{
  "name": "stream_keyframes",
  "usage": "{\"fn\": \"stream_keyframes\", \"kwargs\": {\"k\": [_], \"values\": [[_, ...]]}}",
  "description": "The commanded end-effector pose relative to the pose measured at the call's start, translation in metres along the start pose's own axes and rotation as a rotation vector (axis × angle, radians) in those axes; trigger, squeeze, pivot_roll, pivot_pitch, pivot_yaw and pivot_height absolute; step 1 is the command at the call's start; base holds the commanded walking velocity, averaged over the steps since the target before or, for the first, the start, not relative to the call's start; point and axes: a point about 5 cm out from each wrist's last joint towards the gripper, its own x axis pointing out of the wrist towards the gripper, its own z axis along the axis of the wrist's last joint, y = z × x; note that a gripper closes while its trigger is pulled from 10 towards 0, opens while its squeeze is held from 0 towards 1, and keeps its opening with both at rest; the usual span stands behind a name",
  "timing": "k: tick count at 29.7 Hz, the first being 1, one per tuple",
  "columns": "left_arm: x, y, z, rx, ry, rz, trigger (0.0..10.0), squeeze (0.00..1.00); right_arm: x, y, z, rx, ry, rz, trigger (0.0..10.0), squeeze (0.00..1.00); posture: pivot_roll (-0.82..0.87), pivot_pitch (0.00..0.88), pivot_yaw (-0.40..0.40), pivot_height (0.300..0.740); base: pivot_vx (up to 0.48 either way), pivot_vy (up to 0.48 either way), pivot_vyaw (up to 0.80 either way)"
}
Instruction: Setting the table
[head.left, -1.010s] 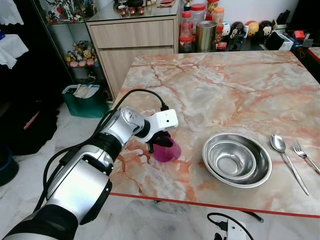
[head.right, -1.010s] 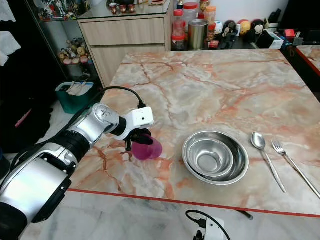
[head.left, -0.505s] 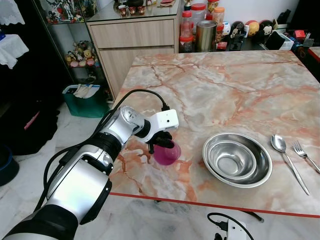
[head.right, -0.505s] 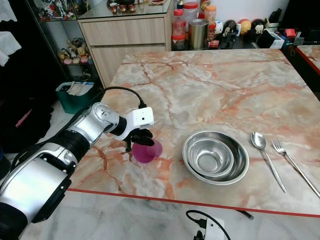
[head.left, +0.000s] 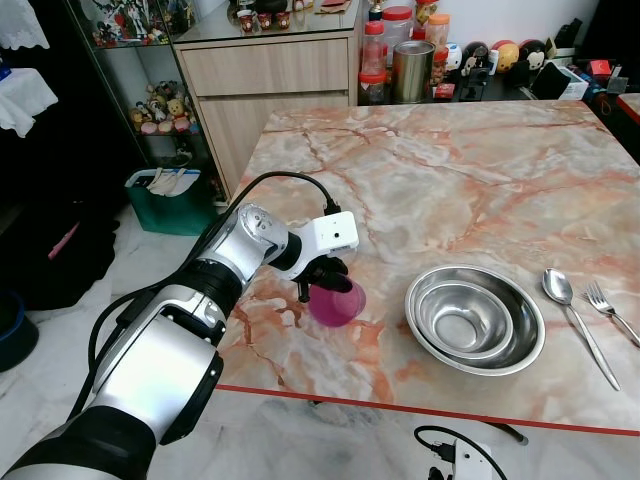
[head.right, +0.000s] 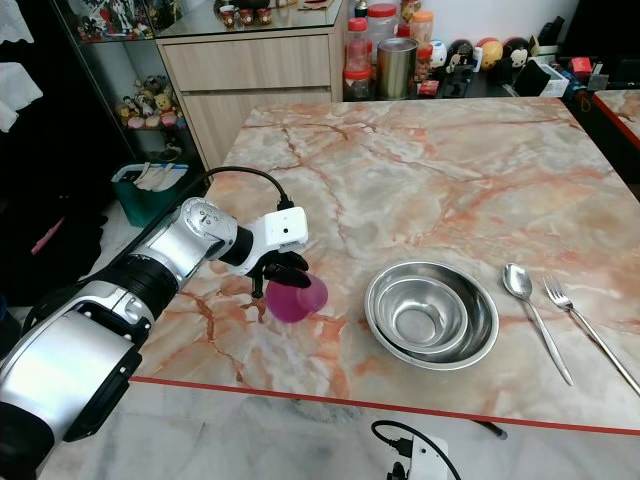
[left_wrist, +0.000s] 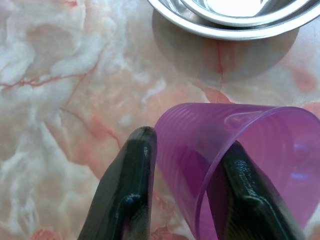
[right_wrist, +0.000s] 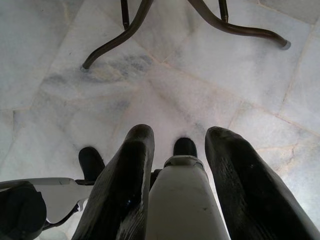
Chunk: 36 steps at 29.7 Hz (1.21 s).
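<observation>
Left gripper (head.left: 322, 283), low and left of centre in our frame, pinches the purple cup's (head.left: 337, 303) wall, and we have nudged it rightward toward the steel bowls (head.left: 474, 318) on the table (head.left: 450, 180), so placing seems nearly done.

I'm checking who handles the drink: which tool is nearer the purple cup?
Left. The left tool grips the purple cup by its rim on the table, one finger inside it. The right tool hangs over the floor.
</observation>
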Motion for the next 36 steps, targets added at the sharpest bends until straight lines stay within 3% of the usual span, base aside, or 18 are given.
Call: {"fn": "stream_keyframes", "kwargs": {"k": [1, 12, 24, 36], "values": [[-0.0064, 0.0034, 0.0025, 0.031, -0.004, 0.011, 10.0, 0.00, -0.0006, 0.0027, -0.0039, 0.011, 0.017, 0.003, 10.0, 0.00, -0.02, 0.008, 0.111, 0.740, 0.000, 0.000, 0.00], [-0.0089, -0.0039, 0.0009, 0.058, -0.005, -0.109, 10.0, 0.00, -0.0006, 0.0036, -0.0043, 0.014, 0.020, 0.009, 10.0, 0.00, -0.02, 0.012, 0.112, 0.740, 0.000, 0.000, 0.00], [-0.0076, 0.0025, 0.0037, 0.050, -0.035, 0.011, 10.0, 0.00, -0.0010, 0.0041, -0.0056, 0.011, 0.024, 0.010, 10.0, 0.00, -0.02, 0.010, 0.113, 0.740, 0.000, 0.000, 0.00], [-0.0049, 0.0022, 0.0054, 0.033, -0.059, 0.032, 10.0, 0.00, -0.0008, 0.0043, -0.0049, 0.010, 0.022, 0.011, 10.0, 0.00, -0.02, 0.013, 0.108, 0.740, 0.000, 0.000, 0.00]]}}
